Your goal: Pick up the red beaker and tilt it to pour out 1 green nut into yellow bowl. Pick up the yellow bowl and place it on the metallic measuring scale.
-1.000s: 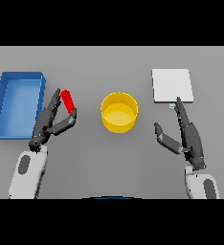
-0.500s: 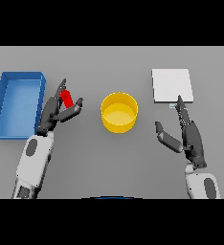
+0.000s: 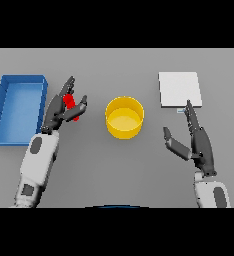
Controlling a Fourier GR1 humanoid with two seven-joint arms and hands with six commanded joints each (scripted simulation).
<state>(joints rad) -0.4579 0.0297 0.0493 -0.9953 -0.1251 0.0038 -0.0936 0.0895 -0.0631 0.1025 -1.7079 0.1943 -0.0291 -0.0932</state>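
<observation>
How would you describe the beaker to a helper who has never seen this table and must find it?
Start at the blue tray on the table's left. Just to its right, the left hand closes round the beaker, with the yellow bowl further right. It is the only red thing, small and slim.

Table (image 3: pixel 114 170): matt grey, smooth. Yellow bowl (image 3: pixel 124 117): smooth, plastic-looking, faint sheen inside. Red beaker (image 3: pixel 70 106): smooth, plain red. Scale (image 3: pixel 179 89): flat pale plate, dull metallic. Blue tray (image 3: pixel 4 97): smooth, plastic-looking. Hands: dark matt.
</observation>
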